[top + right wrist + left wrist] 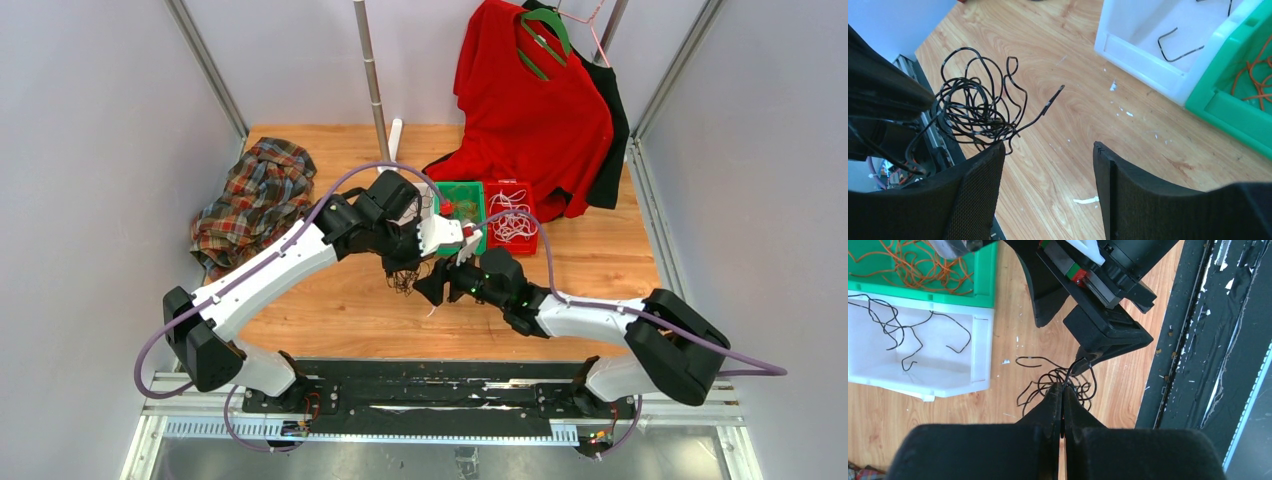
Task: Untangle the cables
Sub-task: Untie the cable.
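Black tangle (975,110): hanging from left gripper (1063,387) (jaws clamping it); right gripper (1048,146) gaping just beside, loose end (1053,97) pointing toward its gap.

Wood-grain tabletop (1048,50), glossy plastic white bin (1133,57) & green bin (1233,107), matt blk cables (970,117).

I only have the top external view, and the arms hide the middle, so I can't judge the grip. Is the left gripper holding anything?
Observer: Yes. The left gripper is shut on a black cable tangle.
Operator: And the right one?
Observer: The right gripper is open; the tangle sits off to one side, not between its jaws.
Operator: Anything under the arms?
Observer: A white bin, next to the green bin of orange cables, holds a few loose black cables.
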`<action>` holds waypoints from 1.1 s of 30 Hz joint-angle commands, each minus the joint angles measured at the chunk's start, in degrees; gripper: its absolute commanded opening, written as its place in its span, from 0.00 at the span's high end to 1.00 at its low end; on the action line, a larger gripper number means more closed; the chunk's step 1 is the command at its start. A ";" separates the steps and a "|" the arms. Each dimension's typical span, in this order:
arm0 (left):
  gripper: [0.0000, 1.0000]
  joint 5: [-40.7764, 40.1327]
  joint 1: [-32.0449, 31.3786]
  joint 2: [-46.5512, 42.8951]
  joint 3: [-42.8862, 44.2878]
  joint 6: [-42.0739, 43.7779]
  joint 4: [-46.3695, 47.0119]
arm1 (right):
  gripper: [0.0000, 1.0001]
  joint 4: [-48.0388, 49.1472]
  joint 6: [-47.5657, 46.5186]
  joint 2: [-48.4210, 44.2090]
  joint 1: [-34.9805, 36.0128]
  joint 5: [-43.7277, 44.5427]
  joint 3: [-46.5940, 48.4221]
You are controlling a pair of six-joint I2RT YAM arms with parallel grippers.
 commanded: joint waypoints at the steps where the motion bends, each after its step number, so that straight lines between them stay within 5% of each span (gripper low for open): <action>1: 0.99 0.86 0.38 -0.98 2.56 -0.98 -0.24 | 0.35 7.05 3.13 0.79 1.13 -0.66 0.10; 12: 0.99 0.68 0.38 -1.02 5.30 -2.70 0.02 | 0.36 16.44 7.90 1.25 1.96 1.03 -1.74; 22: 0.99 -1.06 0.51 -3.04 7.34 -2.50 0.03 | 0.95 8.59 4.99 -2.26 2.00 2.94 -0.72; 25: 0.82 0.44 1.17 -3.48 6.26 -3.00 -0.10 | 0.99 7.53 3.95 -5.44 1.94 3.43 -0.56; 29: 0.41 6.17 4.07 -5.57 3.77 -2.05 -0.84 | 0.99 4.28 3.04 -10.86 0.69 -0.53 0.65; 33: 0.26 13.68 8.47 -7.34 3.88 -0.39 -3.24 | 1.00 2.56 3.80 -15.60 -0.59 -4.38 0.97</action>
